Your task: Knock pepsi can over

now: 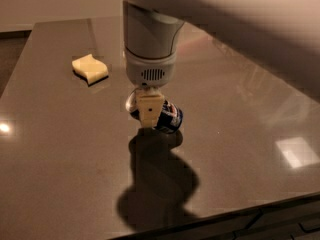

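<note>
The pepsi can (167, 117), dark blue with white and red marks, is tipped over in the middle of the dark table (60, 149), its silver top (131, 102) pointing left. My gripper (149, 110) hangs straight down from the white arm and has the can between its fingers, its cream-coloured finger (149, 110) against the can's side and covering its middle. A green can is out of view behind the arm.
A yellow sponge (90, 69) lies at the back left of the table. The table's front edge (240, 216) runs along the bottom right. The arm's shadow (157, 179) falls on the table in front of the can.
</note>
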Robot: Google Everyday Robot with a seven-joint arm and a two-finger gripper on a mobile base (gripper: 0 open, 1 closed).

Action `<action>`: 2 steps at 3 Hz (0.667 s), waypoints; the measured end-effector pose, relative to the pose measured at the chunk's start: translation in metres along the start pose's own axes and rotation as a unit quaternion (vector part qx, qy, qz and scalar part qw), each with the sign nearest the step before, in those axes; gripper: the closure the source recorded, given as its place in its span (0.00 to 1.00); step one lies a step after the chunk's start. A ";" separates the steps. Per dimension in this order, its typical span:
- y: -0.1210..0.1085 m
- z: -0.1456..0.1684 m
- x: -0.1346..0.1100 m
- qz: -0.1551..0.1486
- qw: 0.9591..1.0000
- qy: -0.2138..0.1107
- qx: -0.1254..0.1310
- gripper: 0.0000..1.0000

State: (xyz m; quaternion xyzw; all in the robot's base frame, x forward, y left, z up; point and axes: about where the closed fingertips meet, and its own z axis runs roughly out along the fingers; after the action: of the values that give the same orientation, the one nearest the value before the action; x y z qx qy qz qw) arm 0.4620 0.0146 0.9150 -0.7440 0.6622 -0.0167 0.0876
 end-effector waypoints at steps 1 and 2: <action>-0.009 0.007 0.010 -0.016 0.998 0.053 0.008 0.58; -0.012 0.017 0.014 -0.039 0.995 0.087 0.002 0.35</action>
State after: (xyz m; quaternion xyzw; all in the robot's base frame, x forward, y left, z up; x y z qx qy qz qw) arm 0.4783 0.0040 0.8989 -0.7645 0.6381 -0.0865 0.0305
